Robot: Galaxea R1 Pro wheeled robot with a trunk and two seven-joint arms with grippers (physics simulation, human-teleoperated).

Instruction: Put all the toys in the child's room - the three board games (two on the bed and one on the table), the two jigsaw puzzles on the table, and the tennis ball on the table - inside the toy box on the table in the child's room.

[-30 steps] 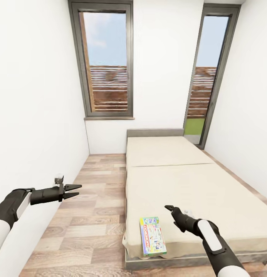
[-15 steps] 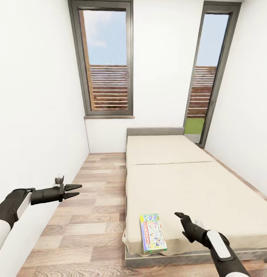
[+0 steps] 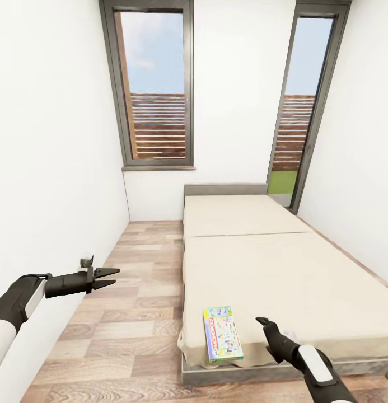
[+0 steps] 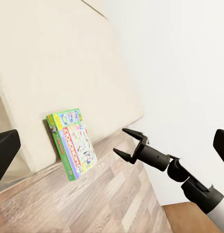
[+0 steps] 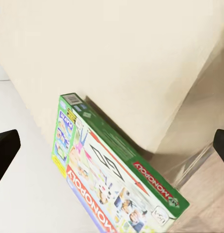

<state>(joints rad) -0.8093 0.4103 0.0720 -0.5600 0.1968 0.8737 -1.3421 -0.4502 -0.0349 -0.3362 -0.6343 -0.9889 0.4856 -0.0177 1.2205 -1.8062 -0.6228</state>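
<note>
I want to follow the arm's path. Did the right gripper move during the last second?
Yes. The right gripper, open, moved toward the near edge of the bed and a little to the robot's right, away from the board game.

**Open bedding around the game box, wall close on the left**

The board game (image 3: pixel 222 341) is lying flat at the near left corner of the bed (image 3: pixel 283 268), and bare sheet is being left open beside and beyond it. The right gripper (image 3: pixel 263 324) is being held just beside the box, over the sheet, with nothing standing between them. The left gripper (image 3: pixel 107 277) is being held over the wood floor (image 3: pixel 143 280), with the white wall (image 3: pixel 54 168) crowding its outer side.
</note>
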